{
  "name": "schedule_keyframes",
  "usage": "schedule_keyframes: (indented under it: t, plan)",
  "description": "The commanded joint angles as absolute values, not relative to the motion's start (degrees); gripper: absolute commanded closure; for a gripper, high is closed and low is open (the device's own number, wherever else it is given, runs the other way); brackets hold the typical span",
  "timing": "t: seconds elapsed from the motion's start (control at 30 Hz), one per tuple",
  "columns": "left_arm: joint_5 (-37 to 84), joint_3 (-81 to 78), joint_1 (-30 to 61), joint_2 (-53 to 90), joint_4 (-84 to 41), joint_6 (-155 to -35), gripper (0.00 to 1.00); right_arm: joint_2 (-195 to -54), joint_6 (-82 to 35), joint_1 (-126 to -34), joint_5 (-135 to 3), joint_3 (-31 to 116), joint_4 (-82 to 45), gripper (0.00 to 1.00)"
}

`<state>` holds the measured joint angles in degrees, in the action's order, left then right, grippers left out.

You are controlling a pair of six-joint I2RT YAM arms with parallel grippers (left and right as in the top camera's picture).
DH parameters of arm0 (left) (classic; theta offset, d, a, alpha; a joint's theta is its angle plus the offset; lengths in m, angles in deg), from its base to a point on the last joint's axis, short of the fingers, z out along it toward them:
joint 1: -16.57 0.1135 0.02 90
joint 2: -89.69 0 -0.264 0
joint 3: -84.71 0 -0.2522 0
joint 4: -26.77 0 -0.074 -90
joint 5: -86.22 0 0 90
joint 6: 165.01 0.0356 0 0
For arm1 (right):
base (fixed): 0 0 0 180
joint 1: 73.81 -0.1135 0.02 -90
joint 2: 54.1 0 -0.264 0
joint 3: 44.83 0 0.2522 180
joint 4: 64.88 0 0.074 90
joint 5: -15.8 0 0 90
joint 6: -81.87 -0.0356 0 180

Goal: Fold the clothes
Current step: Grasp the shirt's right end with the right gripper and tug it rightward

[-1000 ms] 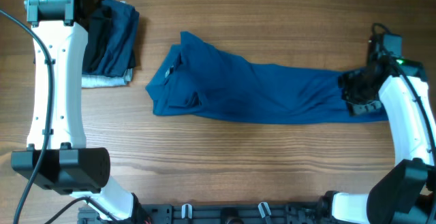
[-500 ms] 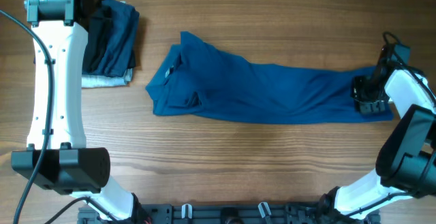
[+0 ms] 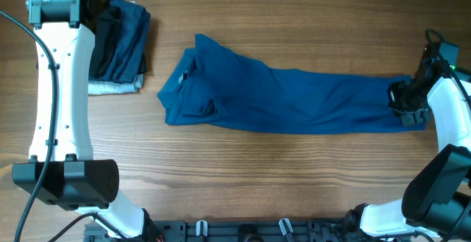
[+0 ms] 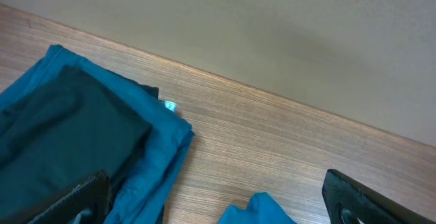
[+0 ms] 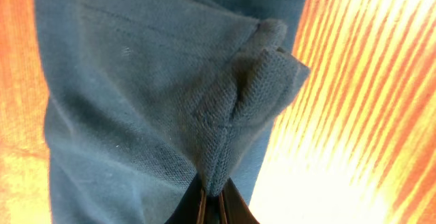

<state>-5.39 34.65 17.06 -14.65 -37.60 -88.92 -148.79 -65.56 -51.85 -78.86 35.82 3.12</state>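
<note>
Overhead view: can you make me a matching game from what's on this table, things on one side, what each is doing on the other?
1 blue shirt
2 folded pile
3 left gripper
4 right gripper

a shut, pinching the shirt's end
b open, empty
c stacked beside the left arm
d stretched across the table

Pairs: 1-d, 2-c, 3-b, 4-a

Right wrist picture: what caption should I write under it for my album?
The right gripper pinches a bunched edge of the blue shirt above the wooden table.
</note>
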Motion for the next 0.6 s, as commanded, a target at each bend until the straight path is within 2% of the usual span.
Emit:
schedule_keyframes:
  t: [0.0,0.13,0.2,0.23,0.3,0.4,0.43,0.5,0.53,0.57]
  plan:
    - [-5.3,34.41,17.22,-15.0,-37.47,-88.97,0.0,-148.38,-65.1,-51.59,-84.07,34.03,3.03,0.95]
    - [-5.3,34.41,17.22,-15.0,-37.47,-88.94,0.0,-148.4,-65.03,-51.61,-85.4,28.87,-0.99,0.92]
    - [-5.3,34.41,17.22,-15.0,-37.47,-88.94,0.0,-148.4,-63.46,-51.59,-85.4,25.98,-3.86,0.82]
    - [-5.3,34.41,17.22,-15.0,-37.47,-88.94,0.0,-148.4,-61.75,-51.61,-85.38,24.89,-5.34,0.72]
    - [-5.3,34.41,17.22,-15.0,-37.47,-88.94,0.0,-148.27,-51.33,-51.61,-85.29,26.92,-5.52,0.62]
    - [-5.3,34.41,17.22,-15.0,-37.47,-88.94,0.0,-146.19,-28.2,-51.61,-76.98,36.17,-3.68,0.62]
    - [-5.3,34.41,17.22,-15.0,-37.45,-88.94,0.0,-145.36,-25.97,-51.61,-74.08,38.75,-3.77,0.63]
    - [-5.3,34.41,17.22,-15.0,-37.47,-88.94,0.0,-144.94,-23.96,-51.59,-74.12,41.37,-4.18,0.82]
    - [-5.3,34.41,17.22,-15.0,-37.47,-88.94,0.0,-145.05,-22.24,-51.59,-74.12,41.46,-4.53,0.96]
    - [-5.3,34.41,17.22,-15.0,-37.47,-88.94,0.0,-145.69,-20.75,-51.59,-74.14,41.46,-4.34,0.96]
